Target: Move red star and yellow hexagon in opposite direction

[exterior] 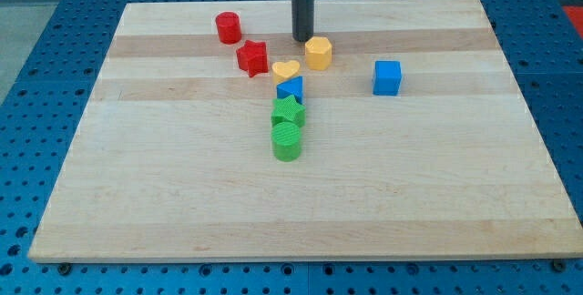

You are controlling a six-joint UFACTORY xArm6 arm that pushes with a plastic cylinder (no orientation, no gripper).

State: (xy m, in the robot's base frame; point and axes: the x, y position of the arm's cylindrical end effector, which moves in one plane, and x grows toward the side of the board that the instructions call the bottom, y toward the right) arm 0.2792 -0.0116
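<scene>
The red star (pixel 252 57) lies near the view's top, left of centre. The yellow hexagon (pixel 318 53) stands to its right, with a yellow heart (pixel 285 69) between and slightly below them. My tip (pixel 302 39) rests on the board just above and left of the yellow hexagon, close to its upper left edge, and to the right of the red star. The rod rises straight up out of the view's top.
A red cylinder (pixel 228 27) stands up-left of the star. Below the heart, a blue block (pixel 291 88), a green star (pixel 288 111) and a green cylinder (pixel 287 140) form a column. A blue cube (pixel 387 77) sits at the right. The wooden board (pixel 182 204) lies on a blue perforated table.
</scene>
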